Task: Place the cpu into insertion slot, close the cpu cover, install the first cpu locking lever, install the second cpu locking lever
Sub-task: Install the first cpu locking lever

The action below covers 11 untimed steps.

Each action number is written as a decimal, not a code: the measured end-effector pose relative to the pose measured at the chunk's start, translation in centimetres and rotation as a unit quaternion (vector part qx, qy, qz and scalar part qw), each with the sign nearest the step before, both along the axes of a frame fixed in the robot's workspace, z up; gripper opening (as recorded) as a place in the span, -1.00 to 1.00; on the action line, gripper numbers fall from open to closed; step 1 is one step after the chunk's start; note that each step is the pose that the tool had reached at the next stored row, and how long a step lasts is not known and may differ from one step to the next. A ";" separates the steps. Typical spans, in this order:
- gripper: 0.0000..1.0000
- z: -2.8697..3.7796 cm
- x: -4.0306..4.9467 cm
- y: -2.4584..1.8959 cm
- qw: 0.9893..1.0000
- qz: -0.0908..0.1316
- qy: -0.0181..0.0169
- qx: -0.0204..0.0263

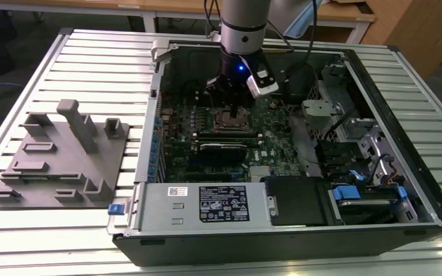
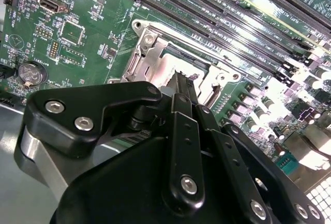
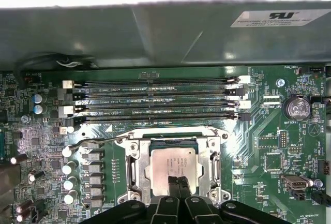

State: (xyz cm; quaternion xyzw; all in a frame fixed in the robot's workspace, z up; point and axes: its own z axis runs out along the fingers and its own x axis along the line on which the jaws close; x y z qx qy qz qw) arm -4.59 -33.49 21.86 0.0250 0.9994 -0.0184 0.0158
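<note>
Tool (image 3: 176,180) over cpu (image 3: 166,162) in insertion slot (image 3: 135,168).

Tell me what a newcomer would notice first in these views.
The arm reaching down into the open computer case in the exterior view draws the eye first. In the first wrist view, the shut gripper hangs right at the silvery cpu, which lies in the insertion slot beside the long black memory slots.
</note>
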 end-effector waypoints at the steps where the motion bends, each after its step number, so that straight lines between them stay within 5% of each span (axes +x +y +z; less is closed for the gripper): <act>1: -0.80 0.05 0.00 -0.01 1.000 0.000 0.000 0.000; 11: -0.80 0.71 0.00 0.00 1.000 0.000 0.000 0.000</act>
